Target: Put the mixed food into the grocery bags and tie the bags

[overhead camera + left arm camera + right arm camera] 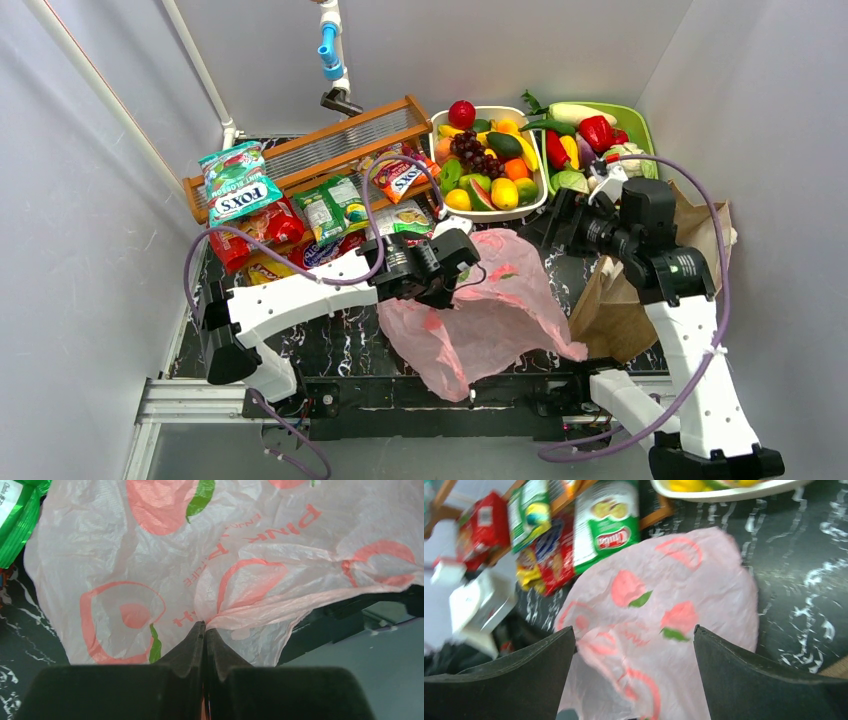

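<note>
A black tabletop veined with white [340, 345] is boxed in by plain pale grey walls [90, 220]. On it sprawls the thin translucent pink plastic bag printed with red peaches [490, 320]. The left gripper [452, 268], jaws pressed together, pinches the bag's left edge. The right gripper [560, 215] hangs spread wide near the bag's far right edge. Colourful foil snack packets [330, 205] lie beyond the bag to its left. The stiff brown paper bag [610, 310] lies just right of it.

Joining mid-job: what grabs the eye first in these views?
The pink bag sprawls in the middle, a fold pinched in the shut left gripper. Behind it, a white basket heaped with toy fruit; snack packets spill at back left. The open right gripper hovers over the bag, brown bag at right.
</note>
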